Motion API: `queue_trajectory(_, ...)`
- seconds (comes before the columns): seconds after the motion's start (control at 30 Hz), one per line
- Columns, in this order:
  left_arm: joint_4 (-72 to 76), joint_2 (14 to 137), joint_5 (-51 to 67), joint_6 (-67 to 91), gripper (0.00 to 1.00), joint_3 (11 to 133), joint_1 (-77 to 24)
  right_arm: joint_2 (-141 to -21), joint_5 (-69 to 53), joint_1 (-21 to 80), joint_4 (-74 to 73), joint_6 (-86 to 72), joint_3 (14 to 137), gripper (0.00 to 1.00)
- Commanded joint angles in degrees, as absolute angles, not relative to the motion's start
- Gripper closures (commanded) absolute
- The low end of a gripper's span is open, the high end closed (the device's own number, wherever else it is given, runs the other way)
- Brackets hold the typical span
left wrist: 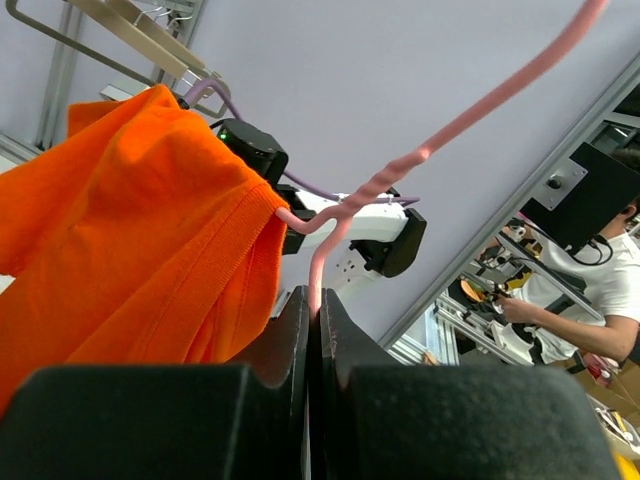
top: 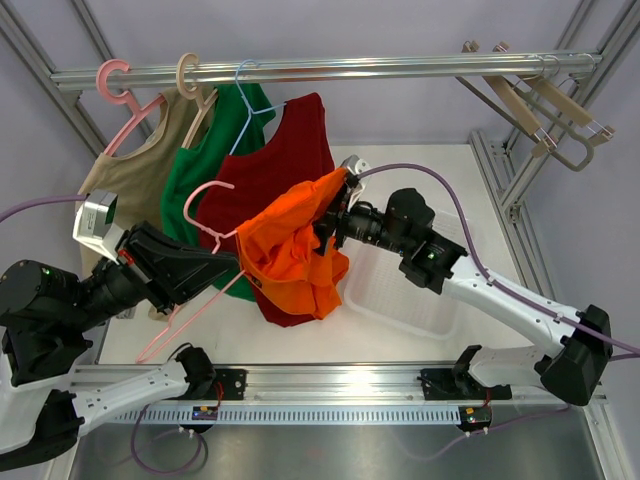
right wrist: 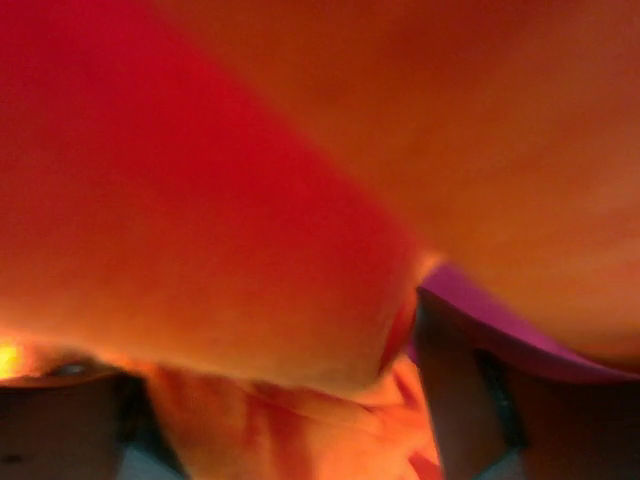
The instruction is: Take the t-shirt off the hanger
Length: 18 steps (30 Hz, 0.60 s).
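Orange t-shirt [top: 290, 255]: bunched over the right end of the pink hanger [left wrist: 400, 168], hanging in the air above the tabletop [top: 450, 170]. The wire runs into one of its hemmed openings.
Left end effector [left wrist: 313, 300]: just below the pink hanger's twisted neck, clamped shut on the wire stem.
Right end effector [top: 333, 215]: to the right of the pink hanger, buried in the cloth. Its own camera shows only orange blur, so I cannot tell whether it grips.
Step in hand: probably drawing the cloth off the hanger's arm.
Doing it well: brace the hanger with the left. Pull the cloth rightward along the wire rather than across it, so the hem does not snag.
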<state>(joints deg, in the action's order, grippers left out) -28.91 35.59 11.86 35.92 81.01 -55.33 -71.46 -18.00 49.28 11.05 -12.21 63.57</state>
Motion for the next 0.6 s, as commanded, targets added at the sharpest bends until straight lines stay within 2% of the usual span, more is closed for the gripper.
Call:
queue_trajectory(0.0, -25.75, 34.37, 12.14, 35.34, 1.00, 82.44, -55.20, -69.36, -29.79, 49.04, 25.37, -17.13, 61.54, 0.38)
queue_trajectory(0.03, -26.10, 34.10, 11.43, 35.07, 1.00, 82.18, -55.20, -68.56, -29.36, 49.04, 26.18, -18.79, 60.83, 0.78)
queue_trajectory(0.07, -27.15, 33.67, 10.82, 34.72, 1.00, 81.66, -55.28, -67.51, -28.75, 49.04, 26.45, -19.16, 60.21, 0.91)
queue_trajectory(0.1, -28.12, 33.49, 8.98, 34.19, 1.00, 81.74, -55.20, -65.24, -27.78, 49.04, 26.02, -19.16, 59.60, 0.98)
queue_trajectory(0.27, -34.96, 33.22, 5.19, 31.29, 1.00, 84.46, -55.20, -57.67, -16.36, 49.04, 18.39, -15.74, 60.37, 1.00)
queue_trajectory(0.37, -38.30, 32.78, 2.47, 29.62, 1.00, 86.74, -55.28, -56.16, -10.74, 49.04, 11.35, -12.40, 66.86, 1.00)
queue_trajectory(0.57, -43.76, 31.82, -3.77, 26.55, 1.00, 88.68, -55.20, -61.16, 8.94, 49.04, -4.55, 0.77, 90.75, 1.00)
